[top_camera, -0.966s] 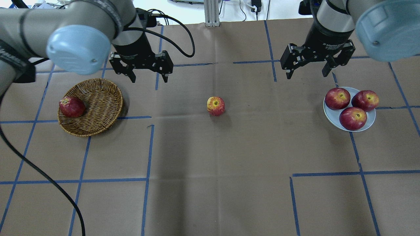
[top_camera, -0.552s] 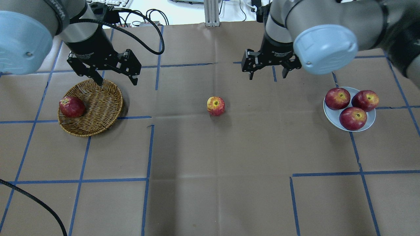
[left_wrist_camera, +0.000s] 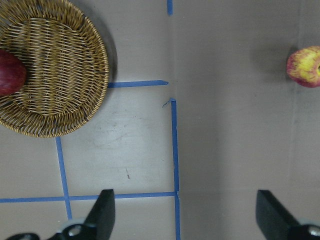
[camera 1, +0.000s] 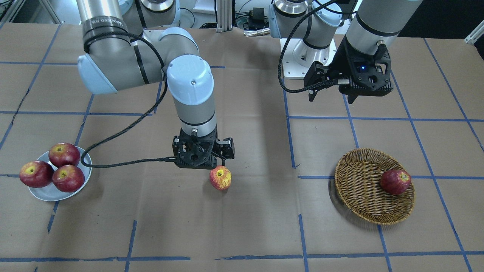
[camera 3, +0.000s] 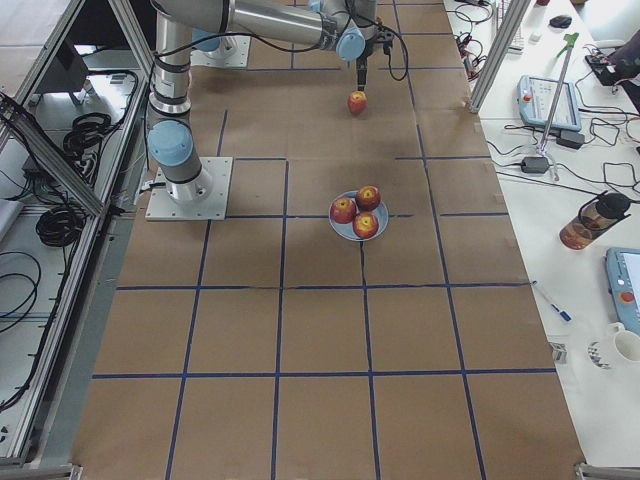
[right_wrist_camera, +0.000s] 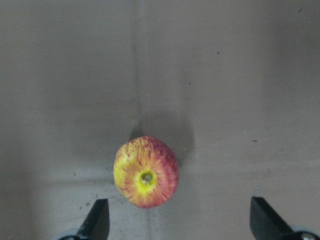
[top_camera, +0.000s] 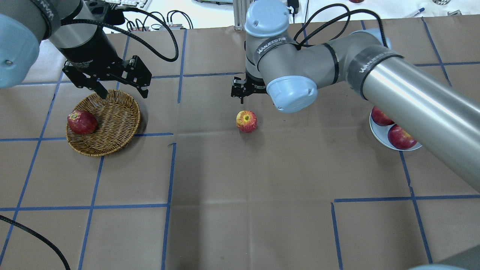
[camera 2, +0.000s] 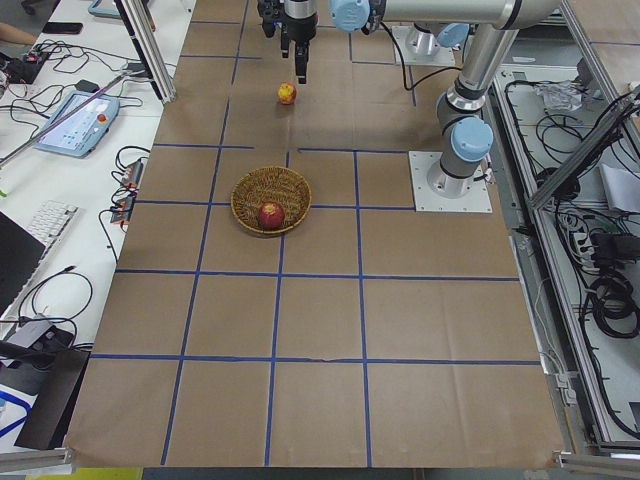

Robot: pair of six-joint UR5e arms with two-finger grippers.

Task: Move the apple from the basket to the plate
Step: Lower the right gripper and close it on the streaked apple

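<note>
Brown paper tabletop [top_camera: 247, 210] gridded with blue tape [top_camera: 127, 206], and the apple [top_camera: 246, 121] sits bare mid-table, 3 o'clock from the round woven wicker basket [top_camera: 120, 123] and 9 o'clock from the smooth pale plate [camera 1: 49, 195], with its yellow stem dimple facing pretty much straight up and its skin streaky red. Right end effector [right_wrist_camera: 180, 220] hangs over it, fingers spread wide, gripping nothing. Left end effector [top_camera: 123, 93], also wide open and empty, is high over the bare table between the basket and the mid-table apple, with a dark red apple [top_camera: 81, 122] at the basket's 9 o'clock.
</note>
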